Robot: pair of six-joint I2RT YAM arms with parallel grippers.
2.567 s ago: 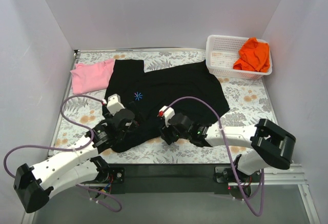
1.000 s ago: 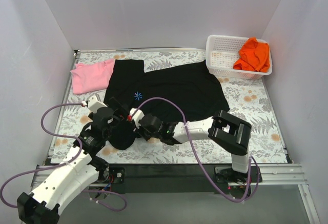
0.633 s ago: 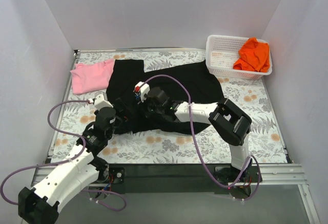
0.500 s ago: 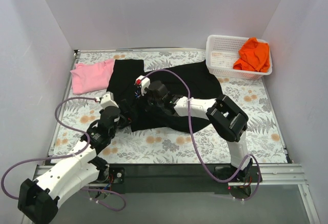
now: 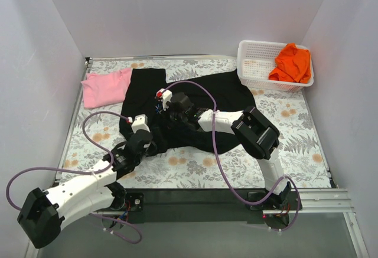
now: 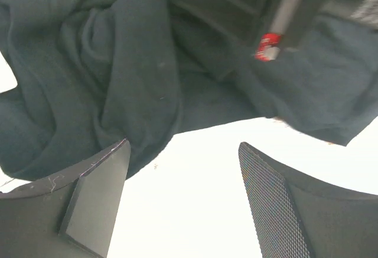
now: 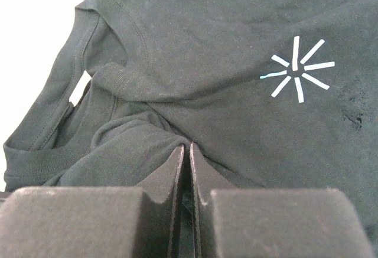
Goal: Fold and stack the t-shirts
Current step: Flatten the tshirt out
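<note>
**Top external.** The black t-shirt [image 5: 230, 101] lies on the floral-covered table [image 5: 289, 137], mid-table. Its far part is spread flat and its near edge is bunched and rumpled. The pink t-shirt [image 5: 105, 87] lies flat at the far left, its right edge touching or just beside the black one. The orange t-shirt [image 5: 292, 62] is crumpled in the right half of the white mesh basket [image 5: 253, 63] at the far right corner. The basket's near-left corner sits at the edge of the black cloth. Both arms reach in over the near-left part of the black t-shirt. The left gripper [image 5: 149, 142] is at the bunched near edge. The right gripper [image 5: 164, 115] is just beyond it, over the cloth. Dark fingers on dark cloth: neither jaw state is readable from here.

**Left wrist.** The left gripper [image 6: 182, 147] has its jaws well apart with nothing between them, only bright bare table. The left finger's tip [image 6: 97, 181] is just beside the rumpled hem of the black t-shirt [image 6: 136, 81], and I cannot tell if it touches. Part of the right arm, with a red mark [image 6: 269, 48], is over the cloth ahead.

**Right wrist.** The fingers [image 7: 168, 175] of the right gripper [image 7: 189, 152] are pressed together with no gap. A raised fold of the black t-shirt [image 7: 224, 28] runs right into the tips, so it is probably pinched, though the contact itself is hidden. The collar [image 7: 127, 87] is ahead on the left and the starburst mark [image 7: 298, 69] ahead on the right.
</note>
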